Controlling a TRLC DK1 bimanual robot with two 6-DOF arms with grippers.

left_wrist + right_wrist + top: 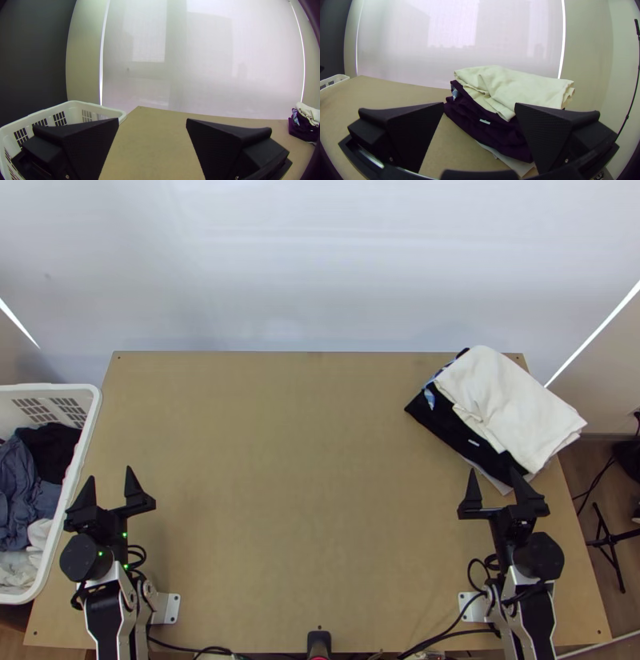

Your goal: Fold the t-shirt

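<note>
At the table's lower left in the top view, my left gripper point(110, 482) stands open near the basket, nothing between its fingers; the left wrist view shows the same gripper point(152, 121) apart. My right gripper point(498, 480) is open just below a stack of folded clothes, and in the right wrist view this gripper point(479, 105) has the stack beyond its fingers. On top of the stack lies a folded cream cloth point(504, 404), over a folded dark cloth point(448, 430). Which piece is the t-shirt I cannot tell.
A white laundry basket point(90, 432) with bunched dark, blue-grey and white clothes point(24, 488) stands at the left edge. The light wooden table point(296, 476) lies bare between the arms. Black cables point(448, 636) run along the near edge. A black stand point(612, 540) is beyond the right edge.
</note>
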